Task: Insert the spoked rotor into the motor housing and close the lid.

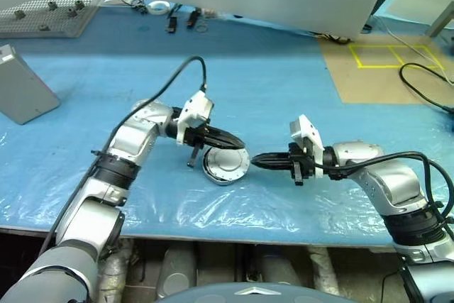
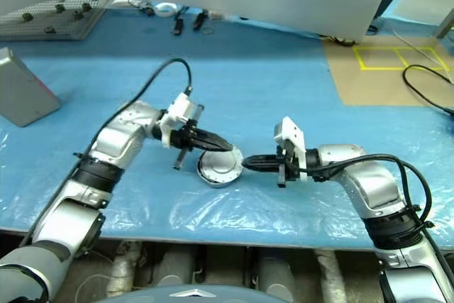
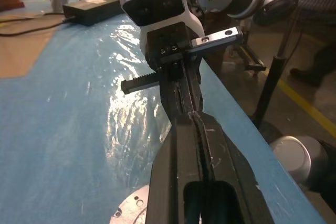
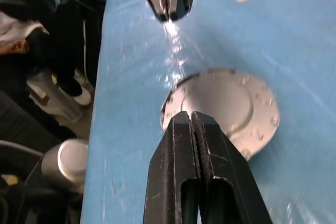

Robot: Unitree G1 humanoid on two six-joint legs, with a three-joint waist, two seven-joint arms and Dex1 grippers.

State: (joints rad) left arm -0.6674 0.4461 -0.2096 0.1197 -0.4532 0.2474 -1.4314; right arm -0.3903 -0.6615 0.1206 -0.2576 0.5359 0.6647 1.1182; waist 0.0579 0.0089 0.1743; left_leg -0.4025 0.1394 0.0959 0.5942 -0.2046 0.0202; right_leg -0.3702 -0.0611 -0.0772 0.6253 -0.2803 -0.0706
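I am seeing the plain grey round lid [image 4: 223, 103] sitting closed on the blue counter [image 1: 269, 83]; left gripper [image 1: 237, 142] and right gripper [image 1: 257, 160] jaws shut, empty; task appearing complete.

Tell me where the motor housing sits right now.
The motor housing, plain grey lid up, lies on the blue table cover, between the left gripper and right gripper.

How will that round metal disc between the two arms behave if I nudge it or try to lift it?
The disc looks like rigid metal, probably heavy for its size. Lying flat on the glossy blue plastic sheet, it would likely slide rather than roll. Its low, smooth rim may be hard to pinch.
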